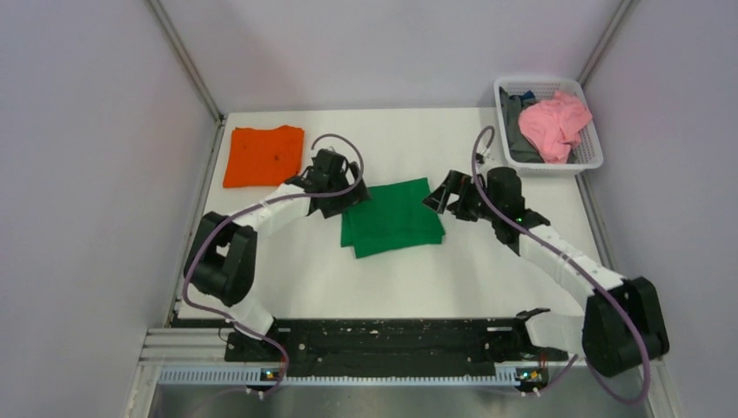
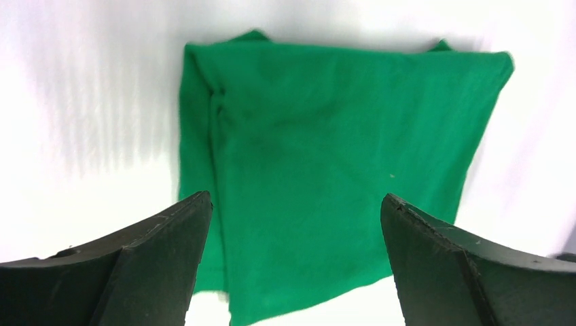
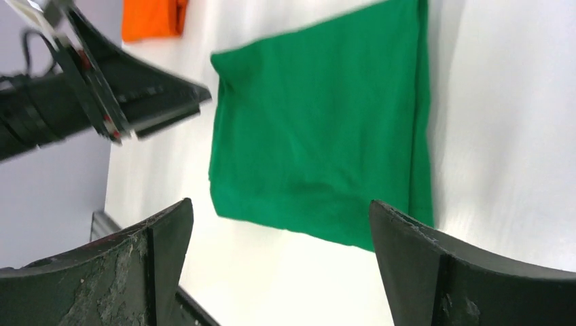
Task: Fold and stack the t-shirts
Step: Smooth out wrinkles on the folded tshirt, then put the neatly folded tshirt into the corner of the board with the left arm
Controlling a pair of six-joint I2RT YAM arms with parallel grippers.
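Observation:
A green t-shirt (image 1: 392, 218) lies folded into a rough square at the middle of the table; it also fills the left wrist view (image 2: 326, 170) and shows in the right wrist view (image 3: 319, 136). An orange t-shirt (image 1: 264, 156) lies folded flat at the far left corner, with a bit of the orange cloth (image 3: 151, 18) showing at the top of the right wrist view. My left gripper (image 1: 352, 198) hovers at the green shirt's left edge, open and empty (image 2: 295, 204). My right gripper (image 1: 438, 197) stands open and empty by its right edge (image 3: 282, 207).
A white plastic basket (image 1: 594, 155) at the far right corner holds a pink garment (image 1: 557, 126) and a dark grey one (image 1: 520, 131). Grey walls enclose the table on three sides. A black rail (image 1: 383, 340) with the arm bases runs along the near edge.

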